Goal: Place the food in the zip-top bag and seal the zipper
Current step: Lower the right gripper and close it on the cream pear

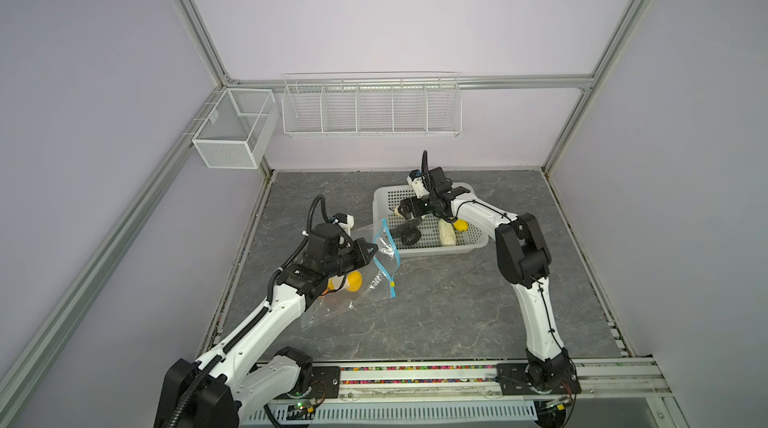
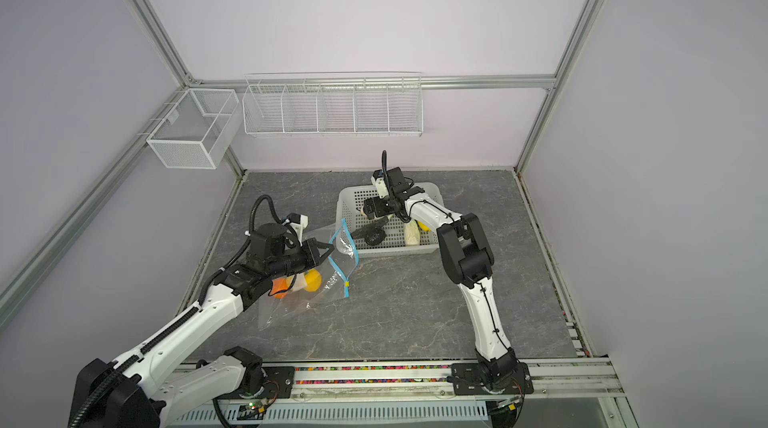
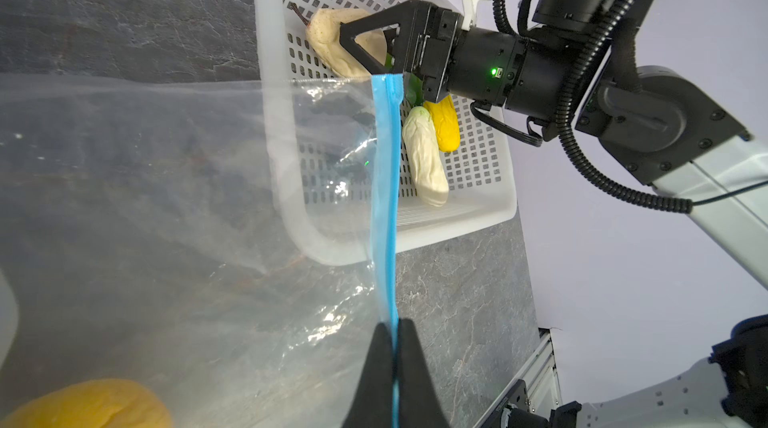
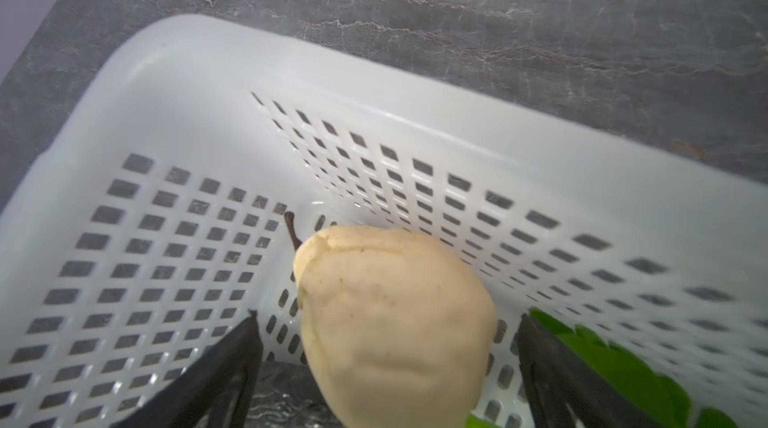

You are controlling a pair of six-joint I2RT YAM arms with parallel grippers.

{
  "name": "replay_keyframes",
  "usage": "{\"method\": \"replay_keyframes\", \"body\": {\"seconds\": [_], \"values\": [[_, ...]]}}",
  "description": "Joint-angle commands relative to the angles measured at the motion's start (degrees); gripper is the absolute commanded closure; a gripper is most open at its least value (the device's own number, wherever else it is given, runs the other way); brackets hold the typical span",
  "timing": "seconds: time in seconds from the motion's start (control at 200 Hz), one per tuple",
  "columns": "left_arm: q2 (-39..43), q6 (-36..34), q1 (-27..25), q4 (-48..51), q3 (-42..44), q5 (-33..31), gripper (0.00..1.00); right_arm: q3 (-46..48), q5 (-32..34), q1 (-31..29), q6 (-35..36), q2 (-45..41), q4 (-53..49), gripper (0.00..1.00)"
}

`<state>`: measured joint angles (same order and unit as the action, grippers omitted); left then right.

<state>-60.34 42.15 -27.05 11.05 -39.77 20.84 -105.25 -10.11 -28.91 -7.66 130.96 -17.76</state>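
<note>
Grey marbled tabletop [image 1: 457, 314] fills both top views. Toward the back sits the white perforated plastic basket [image 1: 440, 251], w/ the large clear zip-top bag [image 1: 332, 309] just left of it, mouth end lifted toward the basket's near-left corner. Left gripper [image 3: 395, 332]: fingers pinched tight on the thin light-blue zipper strip [image 3: 386, 197]. Only the left wrist cam shows that clearly; from the top the tips blur into plastic. Right gripper [image 4: 388, 318] is down inside the basket's left end, fingers [image 4: 241, 355] spread wide either side of the pale beige pear-shaped toy w/ brown stem [image 4: 390, 322]. Gaps on both sides, no contact. That's right wrist cam only; the top views give just a pale blob under the black hand. In the bag: round yellow piece [image 1: 354, 282] and orange piece [image 1: 332, 284], partly under the left arm. In the basket's right end: long white knobbly piece w/ green tip [image 3: 424, 160] beside a yellow piece [image 3: 446, 127]. Dark black piece [image 1: 411, 235] mid-basket is plain from the top, only a smear through plastic on the left wrist cam. Small yellow slider tab [image 1: 392, 282] sits low on the strip, top views only.
</note>
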Motion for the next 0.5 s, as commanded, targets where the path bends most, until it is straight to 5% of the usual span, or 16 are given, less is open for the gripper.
{"method": "replay_keyframes", "body": {"seconds": [0.0, 0.495], "values": [[0.29, -0.78, -0.13, 0.17, -1.63, -0.52, 1.0, -2.25, -3.65, 0.35, -1.35, 2.09, 1.72, 0.02], [1.29, -0.22, -0.11, -2.24, 0.81, -2.42, 1.0, -8.39, -4.63, 0.61, -2.48, 8.13, -1.84, 0.05]]}}
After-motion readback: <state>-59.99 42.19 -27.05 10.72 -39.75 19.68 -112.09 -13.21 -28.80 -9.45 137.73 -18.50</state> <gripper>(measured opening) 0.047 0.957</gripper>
